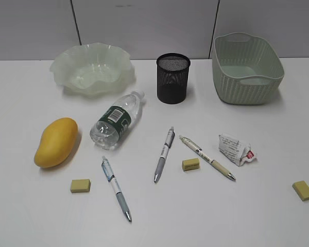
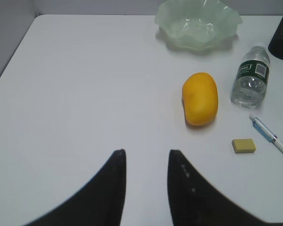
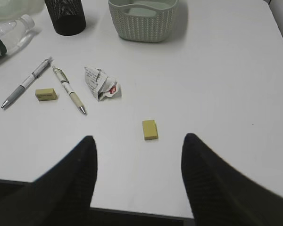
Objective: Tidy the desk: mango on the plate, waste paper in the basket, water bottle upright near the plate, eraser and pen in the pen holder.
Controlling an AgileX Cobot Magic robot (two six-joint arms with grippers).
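The mango [image 1: 55, 142] lies on the desk [image 1: 36, 221] in front of the ruffled green plate [image 1: 92, 68], beside the toppled water bottle [image 1: 117, 120]. Plate, mesh pen holder [image 1: 173, 78] and woven basket [image 1: 246, 67] all hold nothing; the waste paper [image 1: 236, 148], three pens and three erasers lie loose. The left gripper [image 2: 146, 157] is slightly apart and the right gripper [image 3: 138, 143] wide apart, both holding nothing

Along the far edge of the desk [image 1: 278, 221] are set, from left to right, the plate [image 1: 92, 69], the pen holder [image 1: 173, 78] and the basket [image 1: 246, 68]. The water bottle [image 1: 117, 121] is laid before the plate, with the mango [image 1: 55, 142] to its left. The waste paper [image 1: 236, 148] is placed before the basket.
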